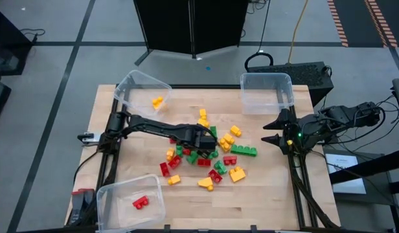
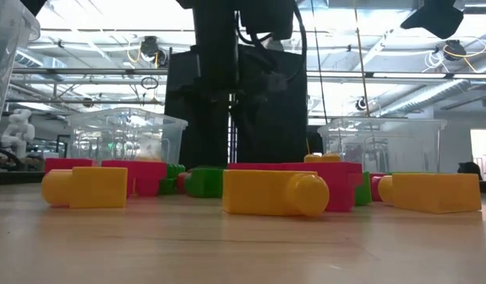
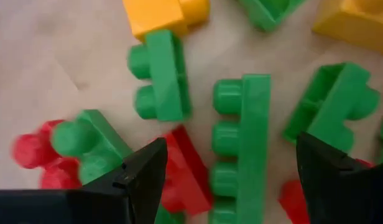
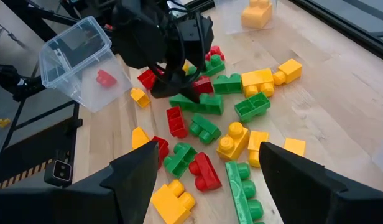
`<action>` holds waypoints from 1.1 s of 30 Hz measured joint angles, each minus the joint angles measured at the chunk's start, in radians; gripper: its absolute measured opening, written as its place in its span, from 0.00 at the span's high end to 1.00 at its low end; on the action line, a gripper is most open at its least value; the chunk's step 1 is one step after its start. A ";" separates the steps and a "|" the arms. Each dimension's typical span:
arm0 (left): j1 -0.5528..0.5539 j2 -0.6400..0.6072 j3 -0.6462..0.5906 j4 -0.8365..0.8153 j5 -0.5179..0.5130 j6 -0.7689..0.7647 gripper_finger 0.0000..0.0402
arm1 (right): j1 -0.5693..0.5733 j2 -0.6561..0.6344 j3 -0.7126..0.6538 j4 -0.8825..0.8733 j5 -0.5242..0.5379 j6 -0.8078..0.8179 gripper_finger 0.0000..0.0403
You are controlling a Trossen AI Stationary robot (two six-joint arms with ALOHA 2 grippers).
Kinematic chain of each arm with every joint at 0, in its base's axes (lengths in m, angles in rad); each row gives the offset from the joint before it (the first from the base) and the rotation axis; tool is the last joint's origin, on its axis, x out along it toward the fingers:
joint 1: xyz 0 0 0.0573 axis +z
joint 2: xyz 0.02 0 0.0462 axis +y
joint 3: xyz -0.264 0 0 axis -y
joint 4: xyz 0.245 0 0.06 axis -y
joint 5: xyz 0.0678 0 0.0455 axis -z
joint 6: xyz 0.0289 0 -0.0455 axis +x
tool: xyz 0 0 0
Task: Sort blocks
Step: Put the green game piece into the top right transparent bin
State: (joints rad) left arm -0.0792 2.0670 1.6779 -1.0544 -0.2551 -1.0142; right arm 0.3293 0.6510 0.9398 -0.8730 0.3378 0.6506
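Red, yellow and green studded blocks (image 1: 209, 155) lie scattered in a pile on the middle of the wooden table. My left gripper (image 1: 203, 138) is low over the pile, open. In its wrist view, its fingers (image 3: 148, 171) stand either side of a long green four-stud block (image 3: 244, 143) lying flat, and I see no touch. From the right wrist view, the left gripper (image 4: 176, 87) points down at that green block (image 4: 201, 104). My right gripper (image 1: 275, 131) waits open at the table's right edge, above the table (image 4: 210, 158).
Three clear bins stand on the table: one at the far left corner (image 1: 131, 84) holds a yellow block (image 1: 158, 101), one at the far right (image 1: 285, 97) shows no blocks, and one at the near left corner (image 1: 115, 194) holds a red block (image 1: 140, 202). Blocks crowd around the left gripper.
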 joint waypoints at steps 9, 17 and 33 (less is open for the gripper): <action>-0.002 0.010 0.001 0.060 0.012 0.051 0.36 | 0.000 0.000 0.000 0.000 0.000 -0.006 0.33; 0.002 0.078 0.007 0.064 0.059 0.105 0.37 | 0.000 0.000 0.000 -0.001 0.000 -0.011 0.33; 0.041 0.040 0.061 0.056 0.082 0.200 0.73 | 0.000 0.000 0.000 -0.005 -0.004 -0.008 0.33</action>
State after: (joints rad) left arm -0.0380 2.1068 1.7386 -0.9983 -0.1728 -0.8141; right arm 0.3290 0.6510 0.9398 -0.8777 0.3340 0.6423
